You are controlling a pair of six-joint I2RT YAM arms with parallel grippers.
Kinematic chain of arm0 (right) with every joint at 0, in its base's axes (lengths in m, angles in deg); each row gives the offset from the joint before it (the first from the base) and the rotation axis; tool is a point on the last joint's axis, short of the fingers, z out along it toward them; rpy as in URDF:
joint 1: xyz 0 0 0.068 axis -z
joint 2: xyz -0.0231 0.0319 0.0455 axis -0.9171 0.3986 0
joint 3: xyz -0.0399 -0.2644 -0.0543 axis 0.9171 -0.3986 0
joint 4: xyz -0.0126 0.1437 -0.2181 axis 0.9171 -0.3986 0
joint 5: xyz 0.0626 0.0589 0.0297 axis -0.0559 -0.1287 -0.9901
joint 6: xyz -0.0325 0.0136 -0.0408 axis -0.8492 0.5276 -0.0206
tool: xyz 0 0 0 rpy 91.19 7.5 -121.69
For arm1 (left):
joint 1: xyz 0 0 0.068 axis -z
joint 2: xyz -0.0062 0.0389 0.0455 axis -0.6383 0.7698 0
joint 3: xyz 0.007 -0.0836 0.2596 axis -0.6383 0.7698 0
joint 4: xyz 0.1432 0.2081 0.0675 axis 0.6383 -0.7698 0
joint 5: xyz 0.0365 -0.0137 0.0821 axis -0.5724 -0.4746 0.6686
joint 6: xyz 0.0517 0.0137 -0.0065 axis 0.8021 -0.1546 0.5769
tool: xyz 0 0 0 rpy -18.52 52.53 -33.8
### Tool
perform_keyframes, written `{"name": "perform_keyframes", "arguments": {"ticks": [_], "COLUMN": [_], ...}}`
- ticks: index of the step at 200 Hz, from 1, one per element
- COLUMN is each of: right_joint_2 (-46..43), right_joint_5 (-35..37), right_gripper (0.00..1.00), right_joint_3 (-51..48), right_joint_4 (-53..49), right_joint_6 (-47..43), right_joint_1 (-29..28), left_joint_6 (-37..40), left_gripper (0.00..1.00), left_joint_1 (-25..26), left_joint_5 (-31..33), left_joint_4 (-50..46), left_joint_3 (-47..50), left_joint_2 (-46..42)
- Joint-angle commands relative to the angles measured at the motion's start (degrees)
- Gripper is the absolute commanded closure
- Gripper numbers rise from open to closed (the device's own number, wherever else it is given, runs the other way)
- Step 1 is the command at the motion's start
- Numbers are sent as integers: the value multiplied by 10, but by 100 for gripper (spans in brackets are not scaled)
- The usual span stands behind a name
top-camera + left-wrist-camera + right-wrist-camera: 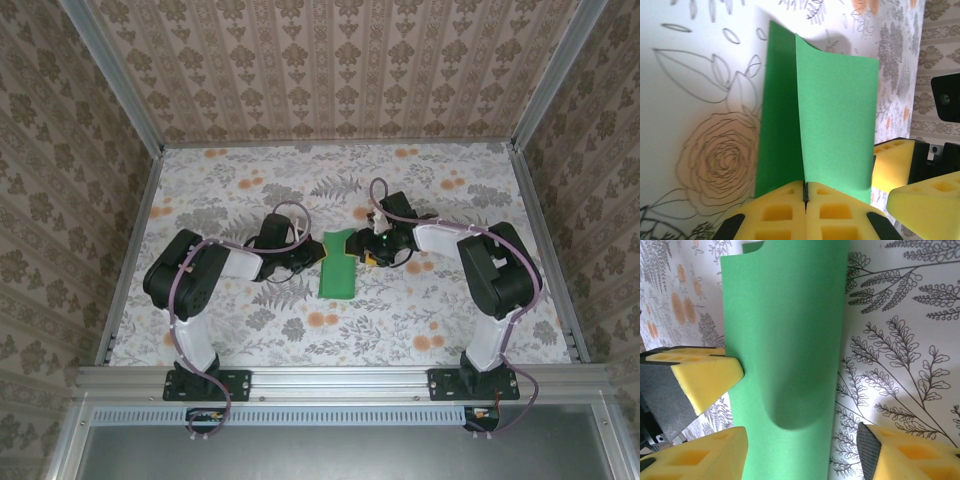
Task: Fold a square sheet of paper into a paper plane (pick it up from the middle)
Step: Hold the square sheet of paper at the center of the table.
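Early fold: pinched square sheet of paper (835, 120) in closed left gripper (805, 192), straddled it with right gripper (805, 455) parted, empty; probably needed pressing flat next

Table (440, 320) w/ white floral cloth, grey ferns & orange blooms, boxed on 3 sides by walls (330, 70) in beige damask wallpaper, alu. rails (340, 378) at edges, soft even light.

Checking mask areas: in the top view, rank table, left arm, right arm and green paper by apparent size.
1. table, largest
2. left arm and right arm: look alike, not ranked
3. green paper, smallest
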Motion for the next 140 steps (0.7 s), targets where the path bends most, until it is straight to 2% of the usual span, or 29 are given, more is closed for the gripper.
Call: {"name": "perform_keyframes", "arguments": {"ticks": [1, 61, 98, 116, 140], "right_joint_2": [17, 40, 56, 63, 72], "right_joint_5": [-1, 22, 68, 95, 131], "right_gripper": [40, 45, 51, 54, 57], "right_joint_3": [15, 33, 44, 46, 47], "right_joint_4": [-26, -50, -84, -100, -119], "right_joint_6": [-3, -7, -11, -13, -20], "right_joint_1": [-6, -20, -27, -28, -29], "left_joint_6": [33, 72, 79, 80, 82], "left_gripper": [95, 93, 89, 81, 62], "left_joint_1": [2, 1, -1, -3, -11], "left_joint_5": [16, 29, 35, 43, 56], "left_joint_4": [-45, -114, -140, -157, -186], "left_joint_3": [-19, -46, -58, -62, -67], "left_joint_2": [-21, -26, -25, -35, -61]}}
